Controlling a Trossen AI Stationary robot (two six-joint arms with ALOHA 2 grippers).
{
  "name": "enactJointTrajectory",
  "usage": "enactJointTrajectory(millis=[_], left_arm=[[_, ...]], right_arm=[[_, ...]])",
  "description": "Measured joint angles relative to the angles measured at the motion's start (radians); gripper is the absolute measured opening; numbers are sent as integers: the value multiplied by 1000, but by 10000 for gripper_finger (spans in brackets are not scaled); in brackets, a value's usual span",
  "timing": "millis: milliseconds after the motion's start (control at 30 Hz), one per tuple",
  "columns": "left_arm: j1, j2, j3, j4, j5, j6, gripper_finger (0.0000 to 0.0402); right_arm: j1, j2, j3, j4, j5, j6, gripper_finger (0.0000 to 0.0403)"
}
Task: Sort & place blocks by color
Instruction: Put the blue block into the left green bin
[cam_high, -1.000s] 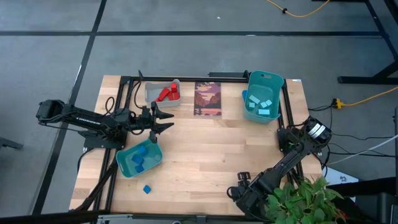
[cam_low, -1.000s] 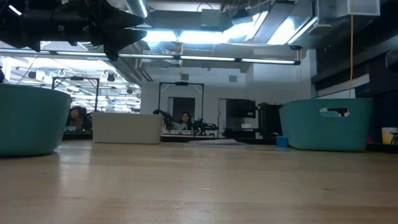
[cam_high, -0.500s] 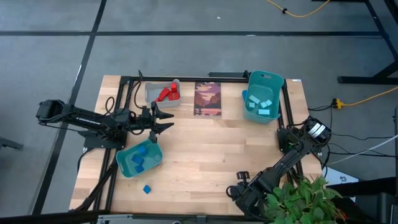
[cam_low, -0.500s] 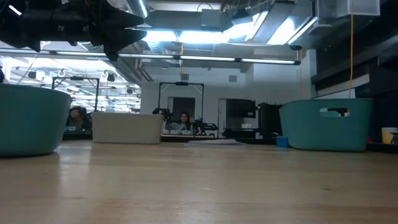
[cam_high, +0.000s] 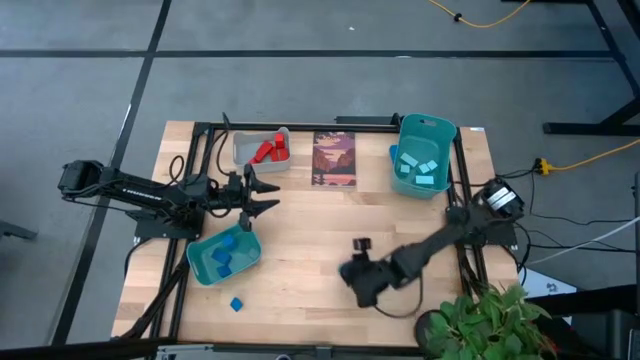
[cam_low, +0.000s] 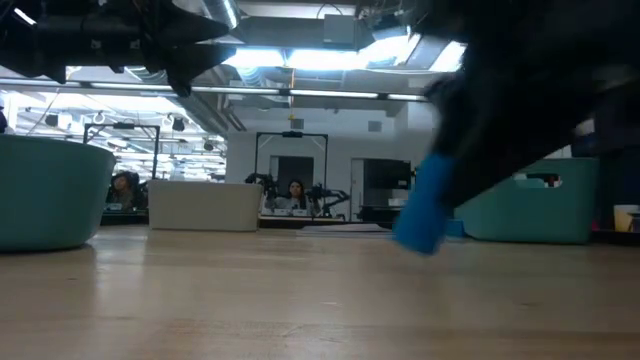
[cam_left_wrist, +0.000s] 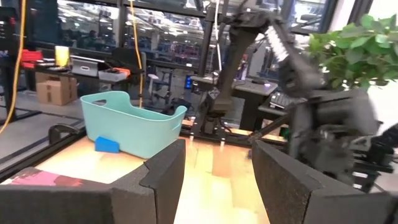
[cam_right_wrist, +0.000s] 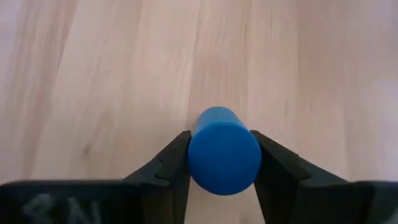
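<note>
The right gripper (cam_right_wrist: 221, 163) clamps a round blue block (cam_right_wrist: 222, 149) between its fingers, above bare table (cam_right_wrist: 93, 74); in the low view block and arm are only a blur. The left gripper (cam_high: 268, 195) hangs with fingers apart, nothing between them, beside the bin (cam_high: 205, 268) of blue blocks.

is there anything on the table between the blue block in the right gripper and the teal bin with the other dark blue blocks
Nothing visible does. The right gripper holds the blue block, and the high view shows only bare wood between it and the teal bin beneath the left gripper.
</note>
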Motion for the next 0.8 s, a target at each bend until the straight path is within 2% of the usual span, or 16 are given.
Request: enactJointTrajectory(millis=[133,233,300,367,533,633,800], left_arm=[[0,0,0,2,51,-1,179],[0,0,0,11,98,-1,179],[0,0,0,16,109,-1,179],[0,0,0,18,100,0,179],[0,0,0,28,29,0,179],[0,0,0,28,-19,4,179],[0,0,0,25,-14,8,179]], right_arm=[[-118,0,-172,430,-105,-102,136],[-212,3,-288,831,-196,-149,136],[-275,11,-333,1087,-278,-152,136],[-327,12,-357,1245,-350,-162,136],[-414,13,-326,1430,-437,-264,136],[-457,13,-286,1460,-464,-307,136],[-513,13,-241,1480,-504,-337,136]])
